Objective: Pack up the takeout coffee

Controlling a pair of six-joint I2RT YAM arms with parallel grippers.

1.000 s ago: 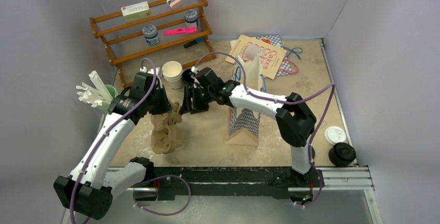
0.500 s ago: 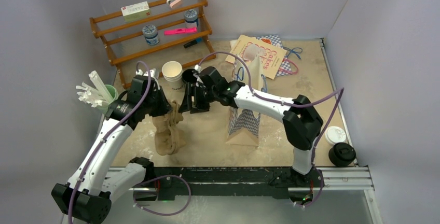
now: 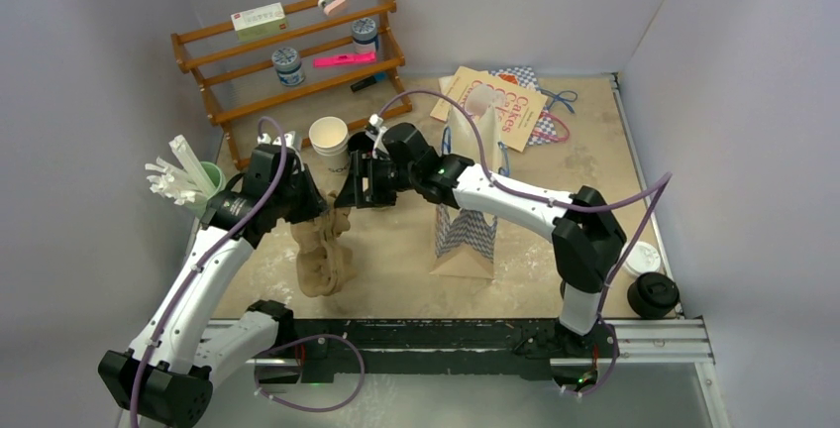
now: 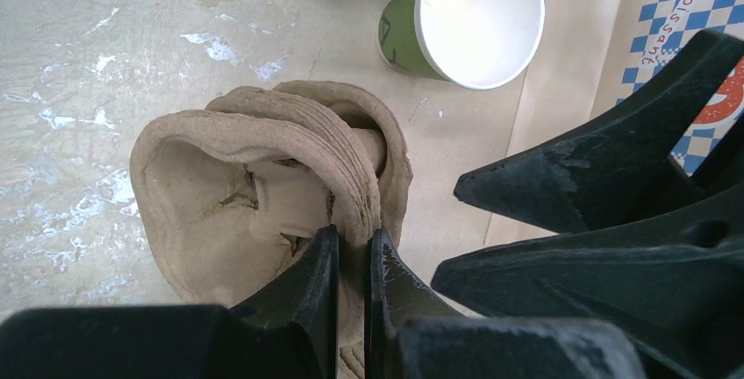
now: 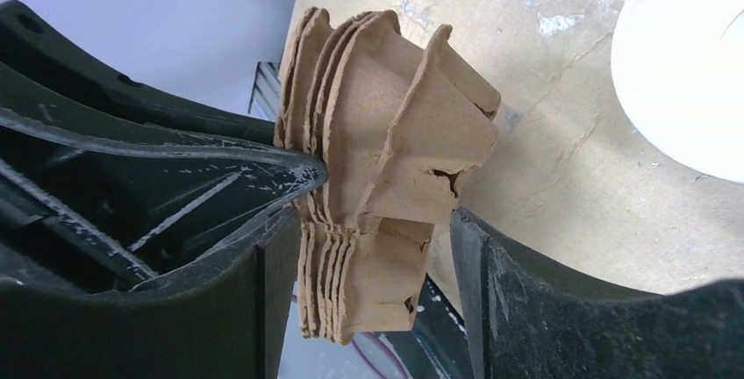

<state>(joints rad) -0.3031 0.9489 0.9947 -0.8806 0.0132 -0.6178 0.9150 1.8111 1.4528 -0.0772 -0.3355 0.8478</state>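
A stack of brown pulp cup carriers (image 3: 322, 255) hangs from my left gripper (image 3: 315, 212), which is shut on its rim (image 4: 351, 221). My right gripper (image 3: 349, 192) is open, its fingers pointing at the stack from the right, both just short of it. The black paper cup (image 3: 358, 139) is mostly hidden behind my right wrist. A round black lid (image 3: 652, 294) lies at the front right beside a white lid (image 3: 640, 255).
A white-rimmed cup (image 3: 329, 137) stands by the wooden rack (image 3: 287, 52); a green cup, white inside, shows in the left wrist view (image 4: 465, 19). A chevron paper bag (image 3: 466, 225) stands mid-table. A green cup of white sticks (image 3: 193, 178) is at left. Booklets lie at the back.
My right gripper has risen beside the carrier stack. My left gripper has shifted the stack slightly toward it.
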